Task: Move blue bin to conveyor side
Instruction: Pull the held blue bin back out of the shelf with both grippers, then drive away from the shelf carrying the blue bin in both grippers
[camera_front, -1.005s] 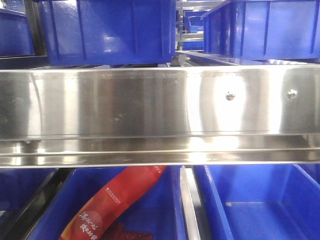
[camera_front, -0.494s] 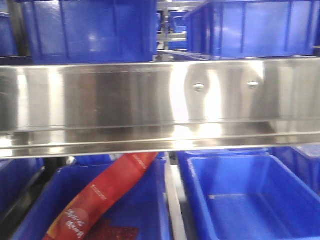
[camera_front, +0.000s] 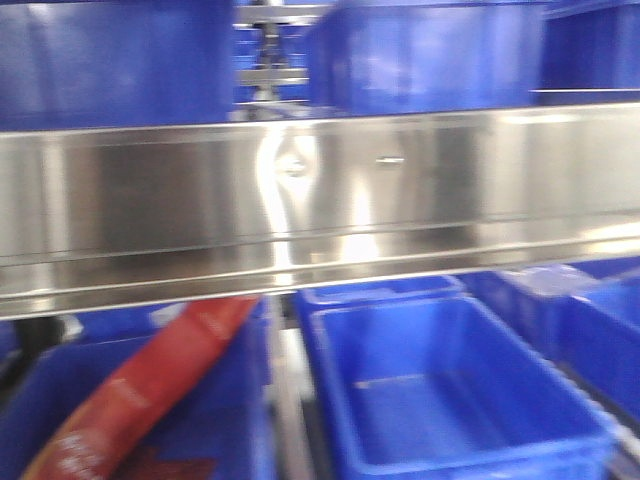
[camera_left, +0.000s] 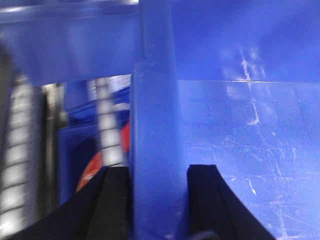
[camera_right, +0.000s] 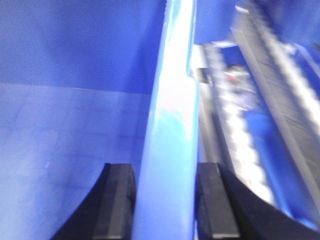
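Gripping the glossy blue bin (camera_left: 250, 125), left hand (camera_left: 157, 172) and right hand (camera_right: 165, 170) each pinch its thick rim

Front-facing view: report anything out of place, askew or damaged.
A long red printed packet lies diagonally in the lower-left blue plastic bin, slanting up toward the shiny stainless-steel rail. The neighbouring blue bin is empty and sits straight. Motion blur hides any fine damage.
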